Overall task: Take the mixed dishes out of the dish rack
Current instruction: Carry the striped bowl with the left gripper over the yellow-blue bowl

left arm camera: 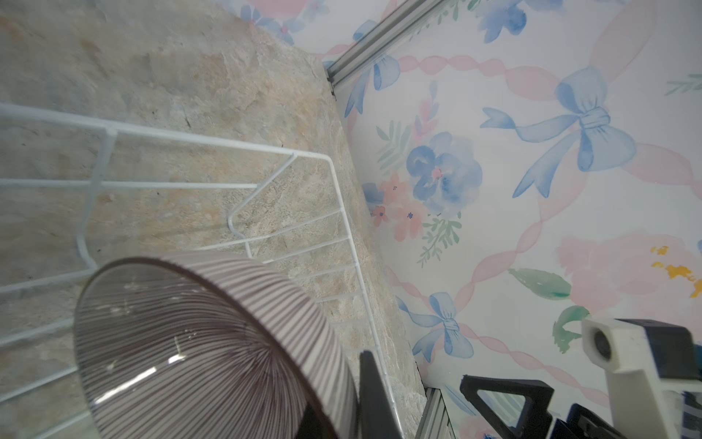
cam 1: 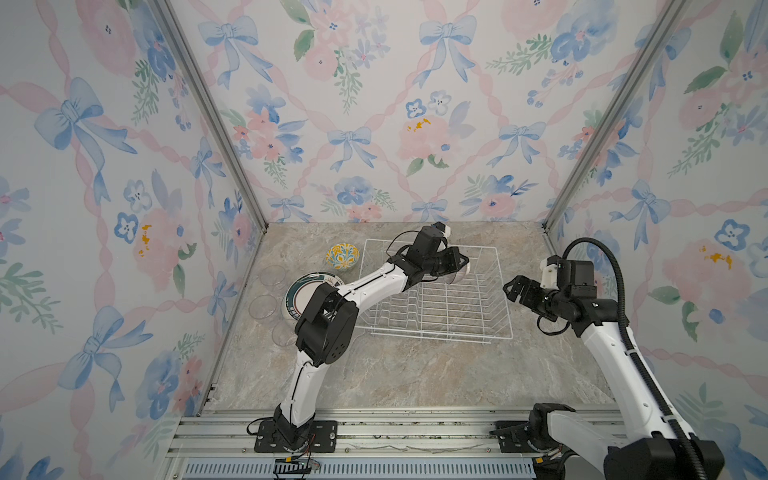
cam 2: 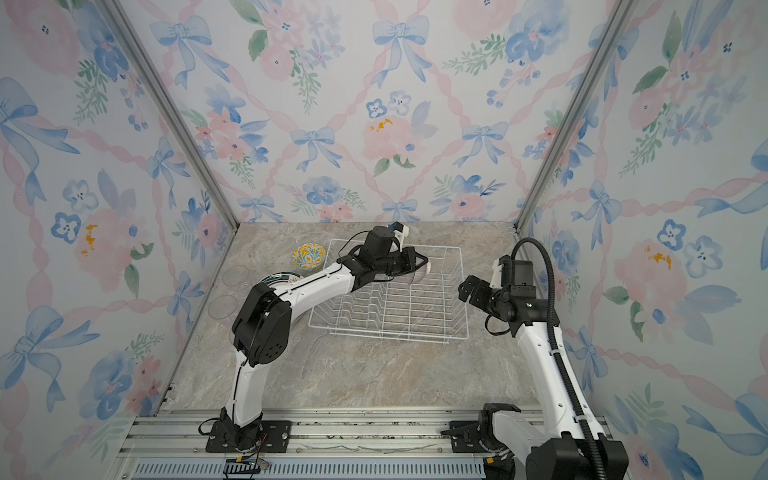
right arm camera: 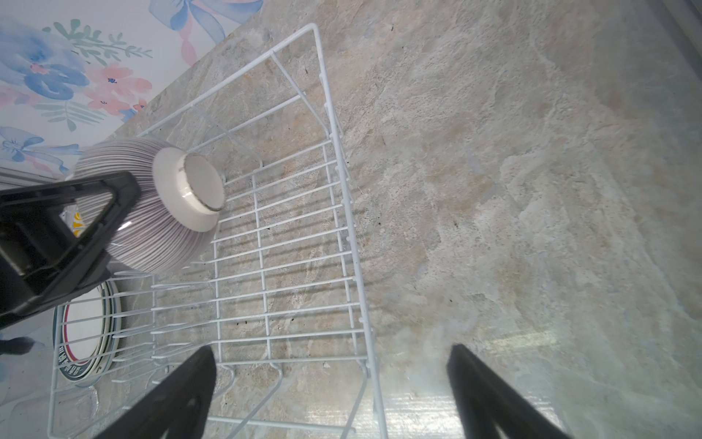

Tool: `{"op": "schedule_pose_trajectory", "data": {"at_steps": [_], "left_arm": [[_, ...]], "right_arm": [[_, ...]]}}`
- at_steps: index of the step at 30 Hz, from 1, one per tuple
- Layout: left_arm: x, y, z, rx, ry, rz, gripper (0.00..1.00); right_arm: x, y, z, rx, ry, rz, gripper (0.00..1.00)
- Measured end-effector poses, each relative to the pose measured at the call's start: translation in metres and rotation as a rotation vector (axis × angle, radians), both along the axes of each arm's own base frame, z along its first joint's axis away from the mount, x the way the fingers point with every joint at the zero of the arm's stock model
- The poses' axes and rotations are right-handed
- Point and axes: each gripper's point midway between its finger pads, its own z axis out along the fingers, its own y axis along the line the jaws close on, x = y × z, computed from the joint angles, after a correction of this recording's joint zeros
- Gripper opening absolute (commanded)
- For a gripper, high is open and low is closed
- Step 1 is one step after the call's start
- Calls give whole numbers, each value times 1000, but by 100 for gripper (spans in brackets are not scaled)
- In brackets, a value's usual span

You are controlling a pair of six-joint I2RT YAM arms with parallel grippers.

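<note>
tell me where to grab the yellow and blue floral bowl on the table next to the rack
Take the floral bowl by its rim, coming straight down from above with one of the jaws inside and one outside. It sits open side up, so the thin rim is exposed. Pick the rim section facing away from the dish rack, whose wire wall stands close beside it.

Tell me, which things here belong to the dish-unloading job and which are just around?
Job: dish rack, striped bowl in the left gripper, floral bowl, green-rimmed plate, glass cups.
Just around: marble tabletop, flowered walls, metal rails.
</note>
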Motion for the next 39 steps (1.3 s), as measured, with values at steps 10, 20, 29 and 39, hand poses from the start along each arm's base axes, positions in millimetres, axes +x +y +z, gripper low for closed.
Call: {"op": "schedule_pose_trajectory", "data": {"at_steps": [10, 20, 29, 39], "left_arm": [[1, 86, 49, 4, -82, 133, 0], [13, 184, 90, 25, -173, 346, 0], [38, 292, 111, 160, -255, 626, 0], [98, 331, 36, 417, -118, 679, 0]], "right_arm": [[-10, 1, -7, 15, 5, -16, 97], [-7, 5, -3, 29, -18, -14, 97], [-7, 6, -4, 31, -15, -11, 97], [-7, 4, -4, 22, -15, -18, 97]]}}
